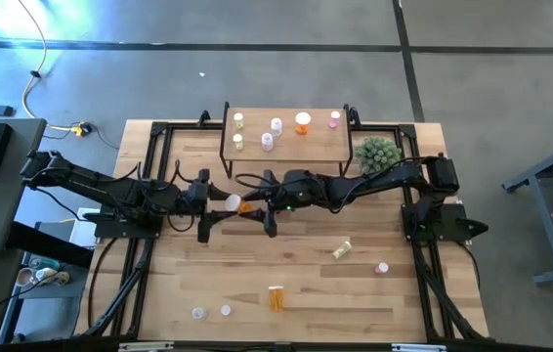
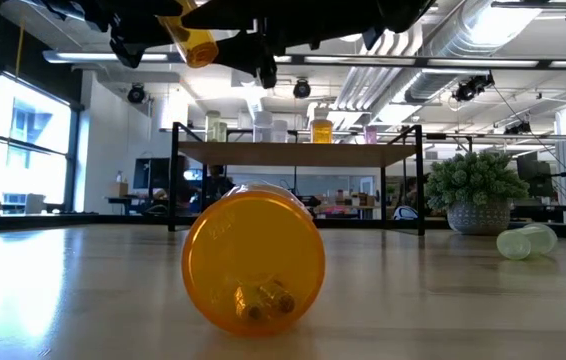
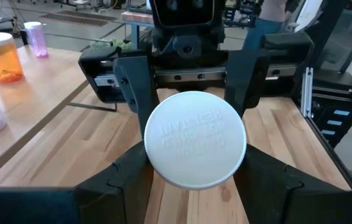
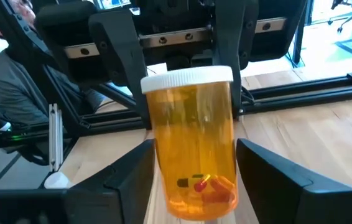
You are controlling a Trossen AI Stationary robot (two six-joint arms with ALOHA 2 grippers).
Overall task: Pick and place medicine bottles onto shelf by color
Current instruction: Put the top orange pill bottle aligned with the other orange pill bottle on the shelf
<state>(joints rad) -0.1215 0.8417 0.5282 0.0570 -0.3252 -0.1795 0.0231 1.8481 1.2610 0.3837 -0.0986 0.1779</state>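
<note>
Surroundings: plank worktop (image 1: 306,284) of pale wood, carrying loose bottles towards its front. Second orange bottle (image 1: 276,298) lying on its side, pair of white bottles (image 1: 226,310) just beside it, yellow-green bottle (image 1: 342,249) and pink bottle (image 1: 382,267) nearer the right arm. At the rear, shelf (image 1: 306,147) with light wooden top and thin black legs, six small bottles upright on it. Spiky green plant (image 1: 377,153) in a pot just off its right end.

Task item: orange bottle (image 4: 194,149), held above mid-worktop, in front of the shelf and apart from it, between the two arms. Long axis clearly tilted, running from arm to arm. Round white cap (image 3: 194,138) facing the left wrist, base towards the right wrist.

Material: translucent amber plastic, smooth cylinder, capsules visible inside near the base; raised lettering moulded on the cap, not legible.

Left gripper (image 1: 220,201): fingers pinching the orange bottle at its cap end. Right gripper (image 1: 257,207): fingers spread either side of the base end, a narrow gap visible on at least one side.
</note>
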